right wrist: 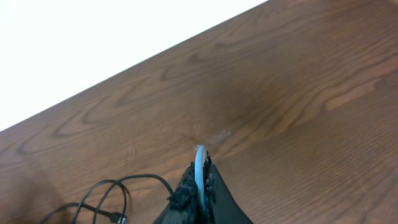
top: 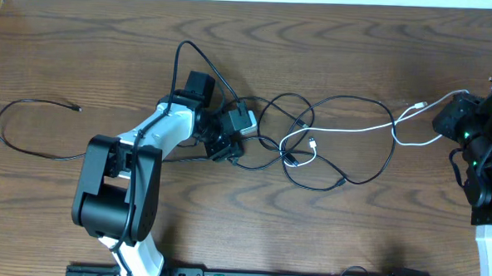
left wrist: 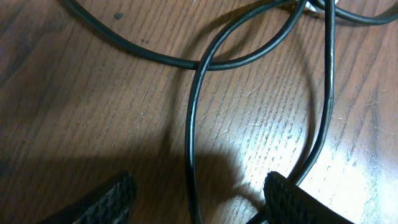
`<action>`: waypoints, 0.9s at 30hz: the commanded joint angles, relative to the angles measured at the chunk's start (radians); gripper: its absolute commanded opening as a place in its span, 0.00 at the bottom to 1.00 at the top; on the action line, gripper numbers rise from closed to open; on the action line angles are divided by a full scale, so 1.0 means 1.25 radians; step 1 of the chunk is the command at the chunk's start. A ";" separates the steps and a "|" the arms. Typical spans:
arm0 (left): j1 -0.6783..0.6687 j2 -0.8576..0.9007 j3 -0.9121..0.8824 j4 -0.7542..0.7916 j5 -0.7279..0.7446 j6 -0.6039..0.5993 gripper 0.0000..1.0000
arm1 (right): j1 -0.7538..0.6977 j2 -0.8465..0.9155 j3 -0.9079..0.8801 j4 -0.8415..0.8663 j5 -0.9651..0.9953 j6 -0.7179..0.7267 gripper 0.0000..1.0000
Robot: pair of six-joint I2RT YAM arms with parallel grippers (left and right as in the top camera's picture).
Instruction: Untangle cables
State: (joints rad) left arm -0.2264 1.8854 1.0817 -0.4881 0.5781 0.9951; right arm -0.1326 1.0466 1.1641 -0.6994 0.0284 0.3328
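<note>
The thin black cords (left wrist: 190,124) lie looped over each other mid-bench, with the shorter thin white cord (right wrist: 199,163) threaded through them and trailing right. My right hand (right wrist: 199,185) is clenched on that white cord. My left hand (left wrist: 200,186) sits low over the tangle, released, one black cord running between its parted fingers. A lone black cord (top: 40,101) curls far left on the brown wooden bench (top: 317,41).

Brown table (top: 317,41), black cables (left wrist: 189,137), white cord (right wrist: 199,167)

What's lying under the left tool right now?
Beneath the left tool, a black cable crosses the wooden table between the fingers; overhead, the tool hides its continuation.
</note>
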 commanded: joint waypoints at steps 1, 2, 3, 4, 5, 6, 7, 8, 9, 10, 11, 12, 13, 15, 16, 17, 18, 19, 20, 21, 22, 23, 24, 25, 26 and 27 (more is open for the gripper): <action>-0.006 0.034 0.010 0.000 0.013 0.002 0.66 | -0.003 0.001 0.004 -0.001 -0.005 0.009 0.01; -0.006 0.042 0.010 0.000 0.013 0.002 0.66 | -0.003 0.001 0.004 -0.001 -0.005 0.009 0.01; -0.006 0.045 0.010 0.000 0.013 0.001 0.65 | -0.003 0.001 0.004 -0.001 -0.005 0.009 0.01; -0.006 0.046 0.010 0.000 0.013 -0.004 0.63 | -0.003 0.001 0.004 -0.001 -0.005 0.009 0.01; -0.006 0.046 0.010 0.000 0.014 -0.004 0.62 | -0.003 0.001 0.004 -0.001 -0.005 0.009 0.01; -0.006 0.046 0.010 0.001 0.013 -0.004 0.61 | -0.003 0.001 0.004 -0.001 -0.005 0.009 0.01; -0.006 0.046 0.010 0.001 0.013 -0.004 0.61 | -0.003 0.001 0.004 0.000 -0.005 0.009 0.01; -0.005 0.046 0.010 0.002 0.013 -0.004 0.61 | -0.003 0.001 0.004 0.000 -0.005 0.009 0.01; -0.005 0.046 0.010 0.003 0.013 -0.004 0.60 | -0.003 0.001 0.004 -0.001 -0.005 0.009 0.01; -0.005 0.046 0.010 0.003 0.013 -0.004 0.57 | -0.003 0.001 0.004 -0.001 -0.005 0.009 0.01; -0.006 0.046 0.010 0.004 0.013 -0.004 0.52 | -0.003 0.001 0.004 -0.001 -0.005 0.009 0.01; -0.006 0.046 0.010 0.003 0.013 -0.004 0.47 | -0.003 0.001 0.004 -0.001 -0.005 0.009 0.01; -0.005 0.046 0.010 0.003 0.013 -0.004 0.38 | -0.003 0.001 0.004 -0.001 -0.005 0.009 0.01; -0.005 0.046 0.010 0.003 0.013 -0.004 0.27 | -0.003 0.001 0.004 -0.001 -0.005 0.009 0.01; -0.005 0.046 0.010 0.004 0.013 -0.004 0.22 | -0.003 0.001 0.004 -0.001 -0.005 0.009 0.01; -0.005 0.046 0.010 0.005 0.013 -0.004 0.18 | -0.003 0.001 0.004 -0.001 -0.005 0.009 0.01; -0.005 0.046 0.010 0.007 0.013 -0.004 0.11 | -0.003 0.001 0.004 -0.001 -0.005 0.009 0.01; -0.005 0.046 0.010 0.010 0.011 -0.004 0.08 | -0.003 0.001 0.004 -0.001 -0.005 0.009 0.01; -0.005 0.046 0.010 0.013 0.010 -0.004 0.08 | -0.003 0.001 0.004 -0.001 -0.005 0.009 0.01; -0.005 0.046 0.010 0.016 0.010 -0.004 0.08 | -0.003 0.001 0.004 -0.001 -0.005 0.009 0.01; -0.005 0.046 0.010 0.022 0.010 -0.004 0.08 | -0.003 0.001 0.004 -0.001 -0.005 0.009 0.01; -0.005 0.046 0.010 0.027 0.010 -0.004 0.08 | -0.003 0.001 0.004 -0.001 -0.005 0.009 0.01; -0.005 0.044 0.010 0.032 0.010 -0.004 0.08 | -0.003 0.001 0.004 -0.001 -0.005 0.009 0.01; -0.005 0.041 0.010 0.037 0.010 -0.004 0.08 | -0.003 0.001 0.004 -0.001 -0.005 0.009 0.01; -0.005 0.035 0.010 0.040 0.010 -0.004 0.08 | -0.003 0.001 0.004 -0.001 -0.005 0.009 0.01; -0.005 0.027 0.011 0.042 0.010 -0.004 0.07 | -0.003 0.001 0.004 -0.001 -0.005 0.009 0.01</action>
State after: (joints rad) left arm -0.2264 1.9236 1.0859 -0.4419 0.5961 0.9916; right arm -0.1326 1.0466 1.1641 -0.6994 0.0246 0.3328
